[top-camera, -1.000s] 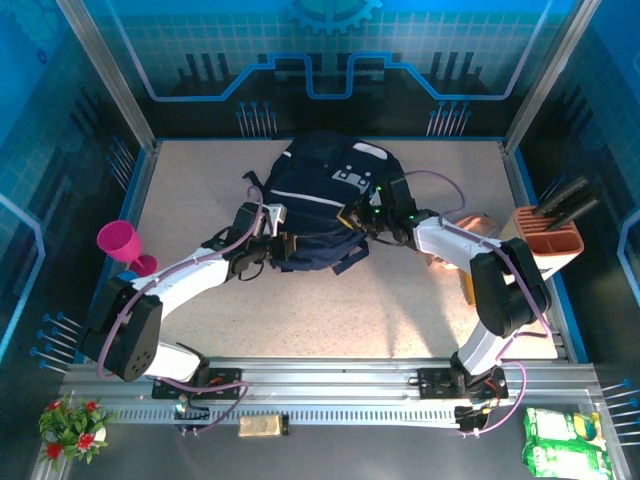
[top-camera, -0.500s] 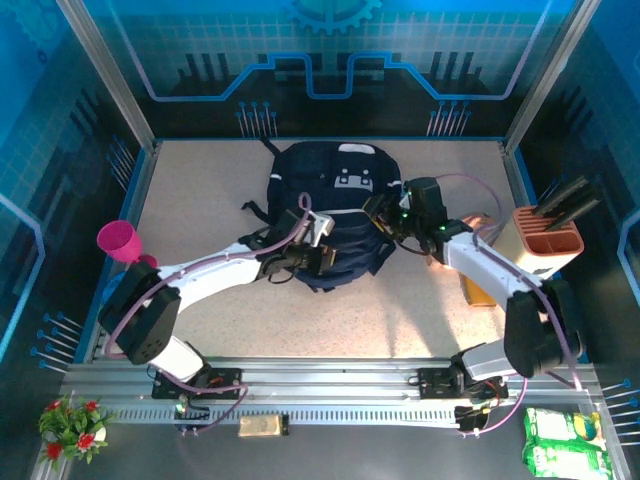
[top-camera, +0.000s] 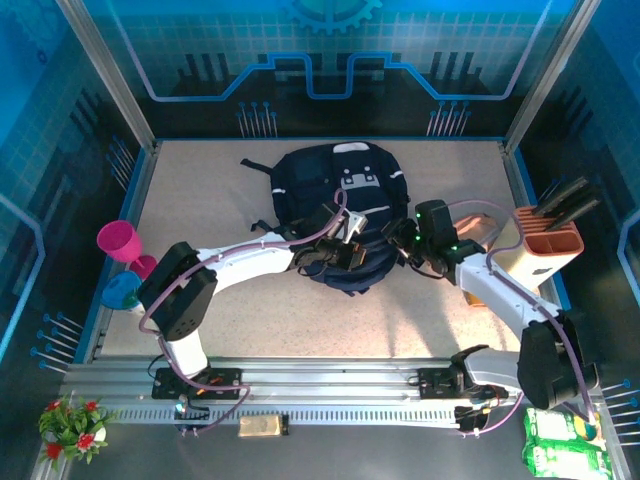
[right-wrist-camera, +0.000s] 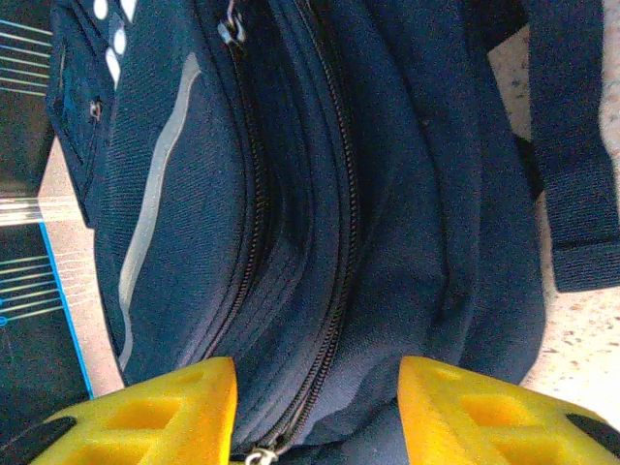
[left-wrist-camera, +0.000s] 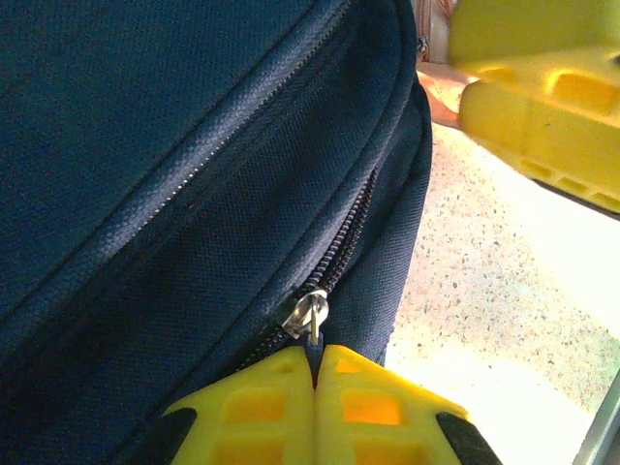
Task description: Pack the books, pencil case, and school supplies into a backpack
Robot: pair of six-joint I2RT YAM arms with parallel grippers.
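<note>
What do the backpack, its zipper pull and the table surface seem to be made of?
The backpack looks like matte navy woven fabric, probably nylon or polyester: its coarse weave shows. The zipper pull seems metal, silvery and shiny. The table looks like a pale speckled hard surface, maybe laminate.

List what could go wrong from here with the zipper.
1. The left hand pinches only the thin tab of the zipper pull; a tug may slip it free.
2. The right hand is open, not gripping the backpack, so the whole backpack may drag instead of the zipper sliding.
</note>
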